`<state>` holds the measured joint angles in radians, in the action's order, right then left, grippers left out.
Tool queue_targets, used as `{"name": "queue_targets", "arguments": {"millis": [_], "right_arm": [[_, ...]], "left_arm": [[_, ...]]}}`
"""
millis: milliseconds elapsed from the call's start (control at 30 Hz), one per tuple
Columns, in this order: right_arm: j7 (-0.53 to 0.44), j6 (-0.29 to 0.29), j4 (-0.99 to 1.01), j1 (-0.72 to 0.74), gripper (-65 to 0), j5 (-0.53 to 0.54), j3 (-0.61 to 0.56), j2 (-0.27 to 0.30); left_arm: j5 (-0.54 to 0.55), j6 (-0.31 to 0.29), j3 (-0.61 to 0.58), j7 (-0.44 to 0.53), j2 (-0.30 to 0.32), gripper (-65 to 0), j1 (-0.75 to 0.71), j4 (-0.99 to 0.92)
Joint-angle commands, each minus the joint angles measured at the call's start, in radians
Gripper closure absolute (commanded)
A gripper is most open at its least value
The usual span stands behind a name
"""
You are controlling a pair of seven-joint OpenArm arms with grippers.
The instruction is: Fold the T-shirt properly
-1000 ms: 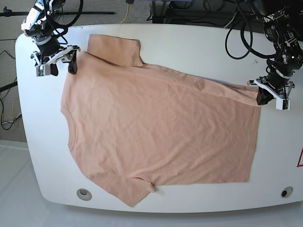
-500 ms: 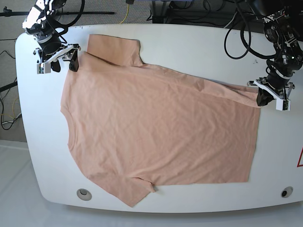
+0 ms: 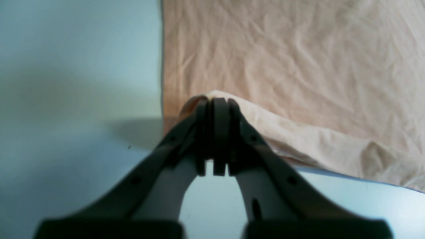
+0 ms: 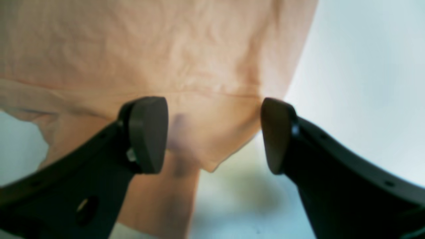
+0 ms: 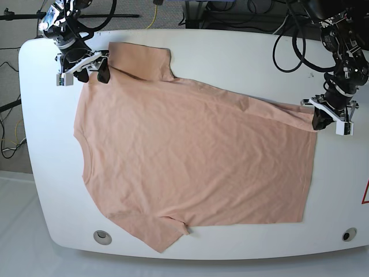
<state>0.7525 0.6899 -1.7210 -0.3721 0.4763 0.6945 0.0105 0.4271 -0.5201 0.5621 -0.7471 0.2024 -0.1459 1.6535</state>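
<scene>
Right claw (image 4: 214,136): stood wide apart at the shirt's upper left corner in the base view, one fingertip to each side of a loose point of cloth, with nothing pinched between them.
Risk at that corner: the flap and the layer beneath lay together there, so closing could have caught both, or only the thin tip, which would then have slipped out on the lift.
Sleeve at the far side (image 5: 139,60): stuck out past the folded edge, flat on the counter (image 5: 230,46); if the edge were dragged rather than raised, it could have bunched under the body.
T-shirt (image 5: 196,156): lay spread over most of the counter, its far edge turned over in a slanting strip running between the two claws.
Near sleeve (image 5: 151,229): pointed toward the near edge of the counter with a small tuck beside it; left so, it would likely have spoiled the outline of the next fold.
Folded strip (image 5: 253,108): ran unevenly, with ripples toward the right; arms moving out of step could have pulled it further askew.
Left claw (image 3: 217,136): closed on the T-shirt at the strip's right end. Its grip seemed to be near the edge, so a hard sideways tug might have freed the cloth.
</scene>
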Motion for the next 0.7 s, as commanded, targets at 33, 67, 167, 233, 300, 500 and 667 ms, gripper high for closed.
{"name": "queue_targets", "arguments": {"millis": [33,67,167,233,300,500,667], "right_arm": [[0.02,0.008,-0.016,0.011,-41.9,0.03,0.002,0.01],[0.038,0.008,-0.007,0.02,-40.9,0.024,0.001,0.016],[0.07,0.008,0.004,0.04,-38.2,0.014,-0.005,0.021],[0.075,0.008,0.005,0.045,-36.0,0.01,-0.008,0.02],[0.077,0.008,0.005,0.051,-33.3,0.007,-0.01,0.017],[0.046,0.008,0.041,0.094,-29.4,-0.008,0.012,-0.004],[0.04,0.008,0.062,0.117,-32.2,-0.016,0.032,-0.017]], "left_arm": [[0.015,0.0,0.003,0.026,0.012,0.0,0.012,0.014],[0.015,0.0,0.004,0.024,0.011,0.0,0.01,0.015],[0.014,0.0,0.007,0.022,0.008,0.0,0.009,0.016],[0.014,0.0,0.006,0.021,0.006,0.0,0.009,0.017],[0.014,0.0,0.007,0.02,0.005,0.0,0.008,0.017],[0.013,0.004,0.01,0.017,0.008,0.0,0.013,0.018],[0.015,0.004,0.012,0.017,0.009,0.0,0.014,0.018]]}}
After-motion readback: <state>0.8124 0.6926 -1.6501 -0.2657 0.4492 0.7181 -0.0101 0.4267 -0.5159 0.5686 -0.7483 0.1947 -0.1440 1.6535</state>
